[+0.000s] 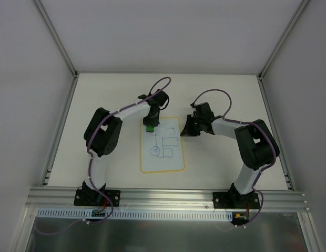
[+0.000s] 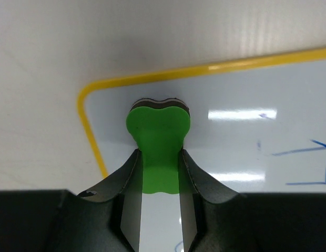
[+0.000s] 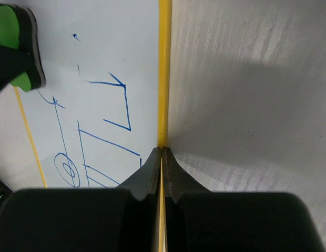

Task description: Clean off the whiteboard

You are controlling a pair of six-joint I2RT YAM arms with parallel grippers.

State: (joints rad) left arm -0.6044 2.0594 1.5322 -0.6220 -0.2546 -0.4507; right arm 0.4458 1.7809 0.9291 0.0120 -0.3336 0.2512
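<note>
Now we clamp the eraser (image 2: 158, 126) in our left gripper (image 2: 159, 157) on the far-left corner of the whiteboard (image 1: 163, 163), centred on the table (image 1: 100, 100); our right gripper (image 3: 161, 152), fingers together, sits at its right border.

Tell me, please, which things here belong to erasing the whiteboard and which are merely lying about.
Belongs to the job:
- whiteboard with its blue drawing
- green eraser, held by the left gripper at the board's far left corner
- right gripper, shut, tips at the board's yellow right edge

Merely surroundings:
- table
- aluminium rail along the near edge
</note>
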